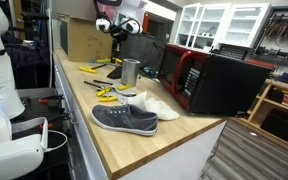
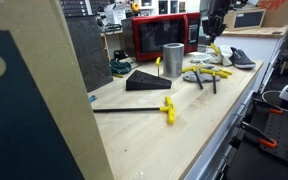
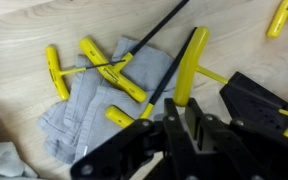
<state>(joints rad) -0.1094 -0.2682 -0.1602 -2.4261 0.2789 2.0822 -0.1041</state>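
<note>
My gripper [image 3: 177, 118] is shut on the thick yellow handle of a T-handle tool [image 3: 189, 62], which sticks out past the fingertips. Below it a grey cloth [image 3: 89, 108] lies on the wooden bench with several yellow T-handle keys [image 3: 111, 68] on it, and a long black shaft crosses them. In both exterior views the gripper [image 1: 117, 36] [image 2: 216, 28] hangs above the pile of yellow tools [image 1: 105, 66] [image 2: 208, 73] at the far part of the bench.
A metal cup [image 1: 130, 71] [image 2: 172, 60], a grey shoe [image 1: 124, 119] [image 2: 241, 57] and a white cloth [image 1: 155, 103] are on the bench. A red-and-black microwave [image 1: 210, 80] stands behind. A black wedge [image 2: 144, 80] and a long T-handle tool [image 2: 167, 108] lie apart.
</note>
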